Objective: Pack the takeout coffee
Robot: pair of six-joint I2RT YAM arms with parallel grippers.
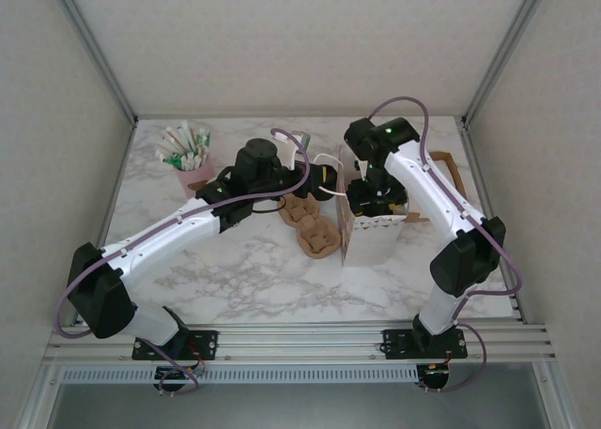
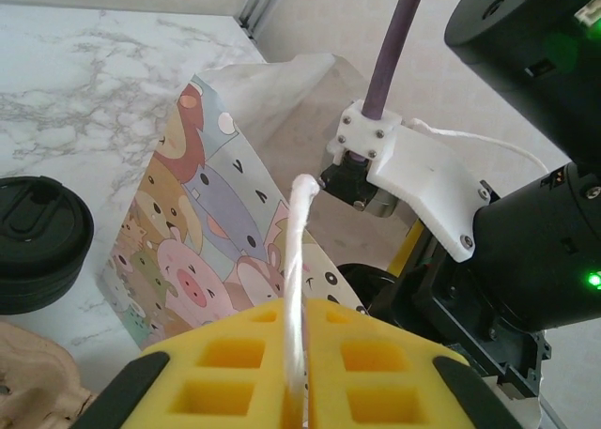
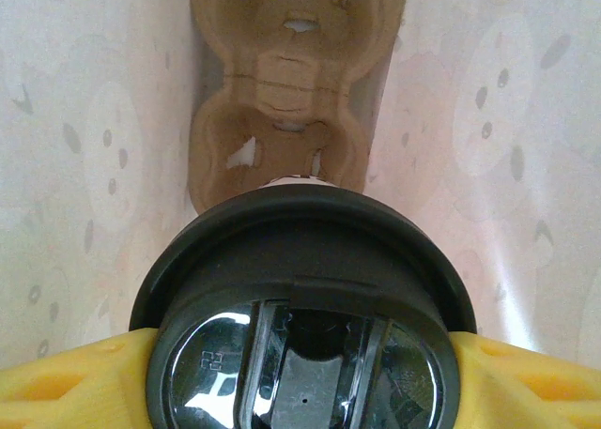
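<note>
Right gripper [image 3: 300,384] is seen closest in its wrist view, its yellow fingers [image 3: 66,382] pressed against both sides of the takeout coffee [image 3: 300,288], which is held by its round black lid. The cup is held inside the paper bag [image 3: 94,129], between the pale printed walls. Beyond it, a brown cardboard cup carrier [image 3: 282,110] is seen lying in the bottom of the bag; whether the cup touches it cannot be told.

In the left wrist view, the left gripper [image 2: 296,377] is clenched on the bag's white string handle [image 2: 299,251], which is pulled up taut between the yellow pads. Cartoon animals are printed on the bag's outer side. A second takeout coffee with a black lid [image 2: 38,241] is set on the marble table [image 2: 84,100] just beside the bag.

From above, a second cardboard carrier [image 1: 315,230] is seen lying on the table against the bag's left side. Farther back on the left, a pink cup of sticks [image 1: 185,152] is placed well apart from the bag.
</note>
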